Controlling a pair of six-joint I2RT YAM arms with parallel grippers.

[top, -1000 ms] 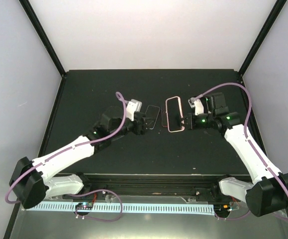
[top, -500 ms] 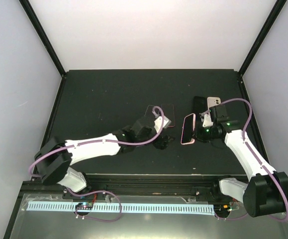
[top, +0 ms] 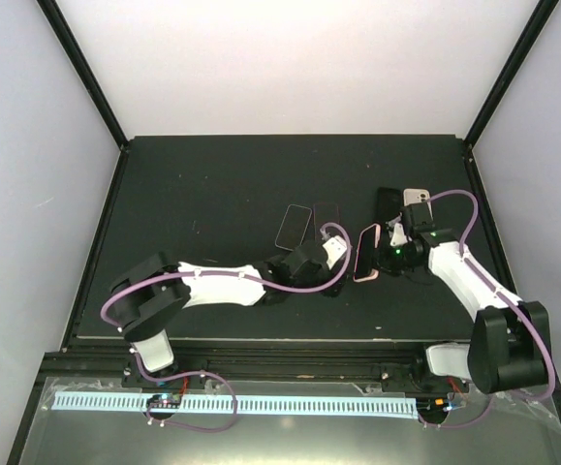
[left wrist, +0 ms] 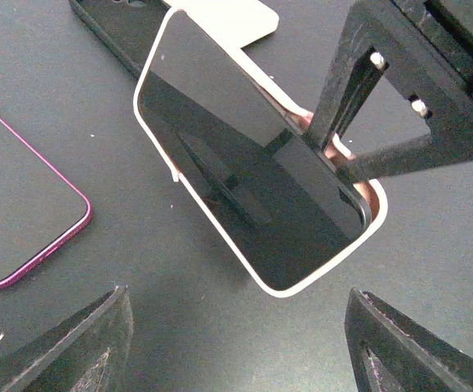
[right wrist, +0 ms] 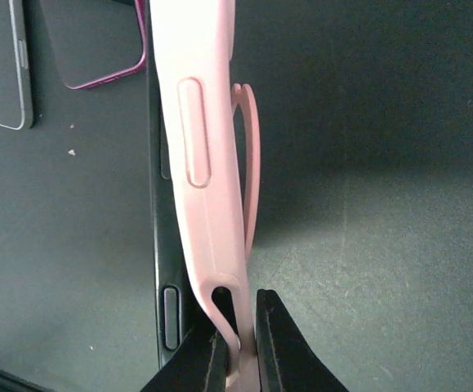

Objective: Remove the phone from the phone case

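Observation:
The pink phone case (top: 367, 252) stands on its edge on the black table, with the black phone (left wrist: 244, 155) in it, screen towards my left wrist camera. My right gripper (top: 381, 254) is shut on the case's wall (right wrist: 238, 343) at one end. In the right wrist view the phone's dark side (right wrist: 164, 245) shows just left of the pink wall (right wrist: 199, 147). My left gripper (top: 333, 260) is open and empty just left of the case. Its fingers (left wrist: 97, 335) stand wide apart below the case's corner (left wrist: 285, 286), not touching it.
A magenta-rimmed phone (top: 327, 217) and a silver-edged phone (top: 295, 226) lie flat left of the case. A black phone (top: 389, 203) and a small white item (top: 416, 197) lie behind my right gripper. The magenta-rimmed phone also shows in the left wrist view (left wrist: 24, 212).
My left arm has swung right and its open gripper now sits beside the case. My right gripper has lifted the case from flat onto its edge and keeps hold of it.

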